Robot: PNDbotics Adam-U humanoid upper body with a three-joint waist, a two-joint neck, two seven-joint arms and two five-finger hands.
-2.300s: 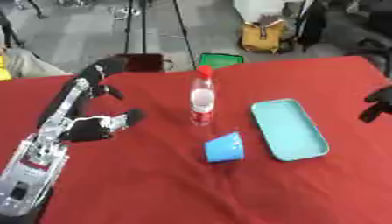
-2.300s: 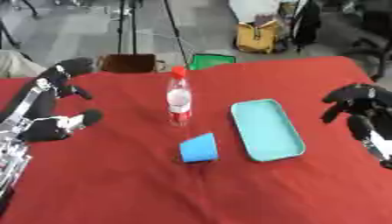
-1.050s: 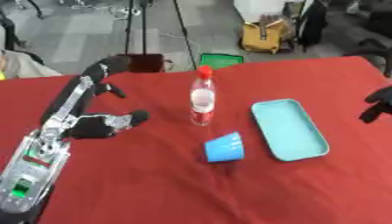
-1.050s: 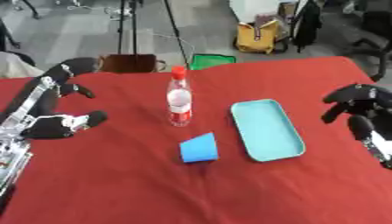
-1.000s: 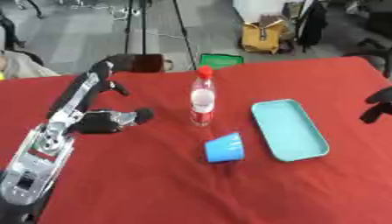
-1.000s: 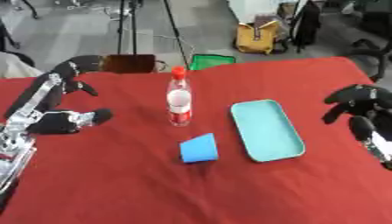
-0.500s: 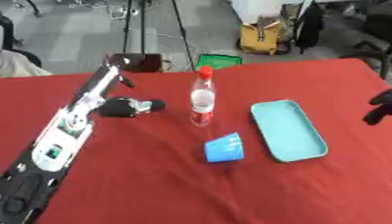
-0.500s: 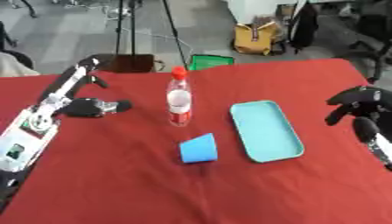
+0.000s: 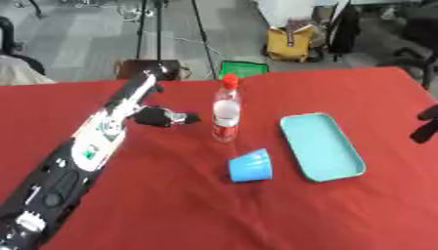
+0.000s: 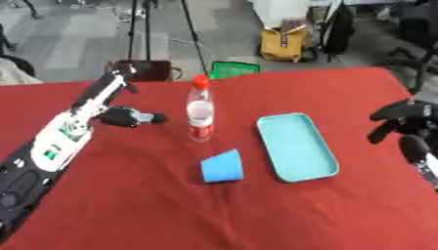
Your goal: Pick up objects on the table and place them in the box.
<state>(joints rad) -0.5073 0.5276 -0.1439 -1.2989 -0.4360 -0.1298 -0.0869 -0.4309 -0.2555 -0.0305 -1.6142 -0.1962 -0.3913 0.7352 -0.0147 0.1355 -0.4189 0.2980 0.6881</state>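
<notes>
Left eye view crops right hand (image 9: 425, 124); fingers unclear.

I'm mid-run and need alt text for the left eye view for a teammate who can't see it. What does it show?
The robot's left hand reaches across a red table toward an upright water bottle with a red cap, not touching it. A blue cup lies on its side in front of the bottle, beside a shallow teal tray; the right hand shows at the right edge.

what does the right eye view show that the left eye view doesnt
Only the right eye view shows most of the right hand, fingers curled, over the table's right edge. The left eye view shows just a dark sliver of it at its right border, but more of the left forearm. Both share the left hand beside the upright water bottle, the blue cup on its side, and the teal tray.
</notes>
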